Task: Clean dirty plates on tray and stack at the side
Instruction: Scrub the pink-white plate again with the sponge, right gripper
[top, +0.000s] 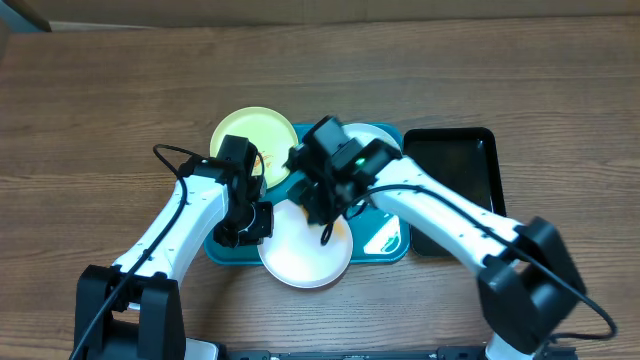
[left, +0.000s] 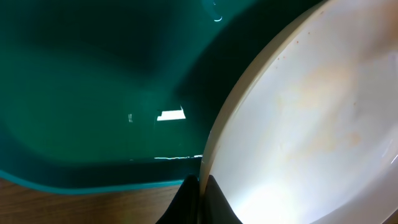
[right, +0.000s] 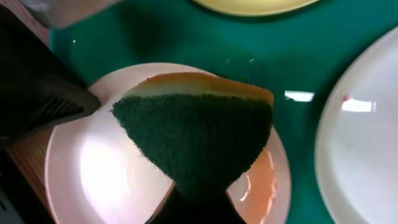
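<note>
A turquoise tray (top: 385, 243) lies mid-table. A white plate (top: 300, 255) rests on its front edge, with faint orange smears (right: 264, 180). My left gripper (top: 252, 225) is shut on this plate's left rim (left: 214, 155). My right gripper (top: 322, 205) is shut on a green and yellow sponge (right: 196, 134) held just above the same plate (right: 93, 180). A pale yellow-green plate (top: 245, 135) sits at the tray's back left, and shows in the right wrist view (right: 255, 6). A second white plate (top: 372, 135) sits at the back right, also seen in the right wrist view (right: 357, 143).
A narrow black tray (top: 455, 180) lies right of the turquoise tray. The table (top: 100, 110) is brown wood. The tray's floor (left: 93, 81) shows in the left wrist view.
</note>
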